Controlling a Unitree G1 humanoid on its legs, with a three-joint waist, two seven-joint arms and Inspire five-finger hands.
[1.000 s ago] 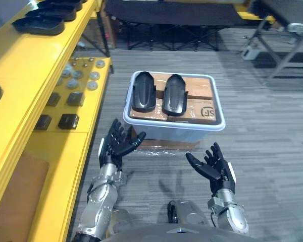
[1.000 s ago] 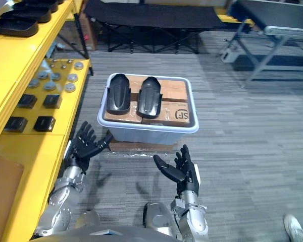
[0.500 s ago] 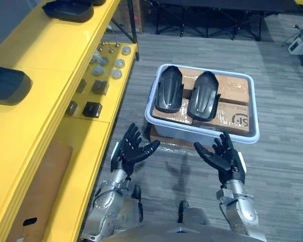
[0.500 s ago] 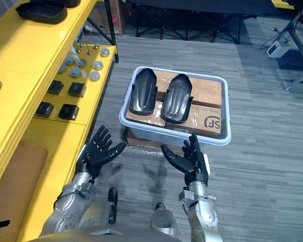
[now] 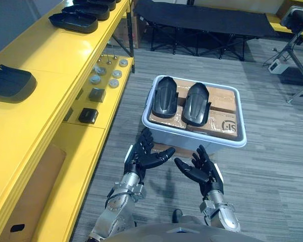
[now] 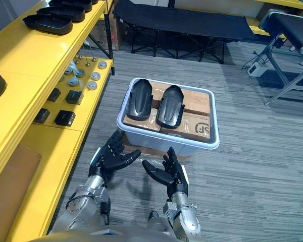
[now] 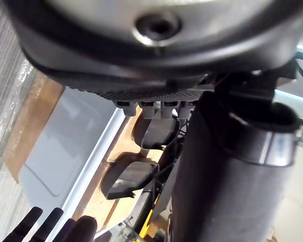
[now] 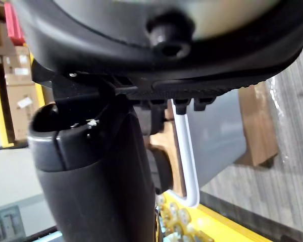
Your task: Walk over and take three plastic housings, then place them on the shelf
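The left robot hand (image 5: 143, 155) is held wide, its dark fingers spread and nothing gripped. The right robot hand (image 5: 202, 170) is held the same way beside it, fingers fanned and empty. Both are raised over the grey ribbed carpet floor (image 5: 272, 166), just short of the near wall of a pale rectangular plastic tub (image 6: 161, 141).

Two black, glossy, shell-shaped plastic housings are seen on top of the tub's load. The left housing (image 5: 166, 97) and the right housing (image 5: 197, 103) lie side by side, hollow side up, close together. They are carried by taped brown cardboard boxes (image 5: 224, 121) that fill the tub up to its rim. A flat brown cardboard sheet (image 5: 164, 149) is laid under the tub and shows between the two hands.

A long yellow metal shelf (image 5: 55, 60) runs along the robot's left. On its top level a black housing (image 5: 9, 83) is set near the robot, and a row of further black housings (image 5: 73, 21) is seen farther along. On the lower level, small square black blocks (image 5: 88, 115) and round silver-grey discs (image 5: 102, 76) are laid out. A brown cardboard panel (image 5: 35, 186) lies on the lowest level.

Beyond the tub a black fabric folding cot (image 5: 202, 17) is stood on thin crossed legs.

Between the hands and the housings, the tub's near wall and rim are the sole things in the way.
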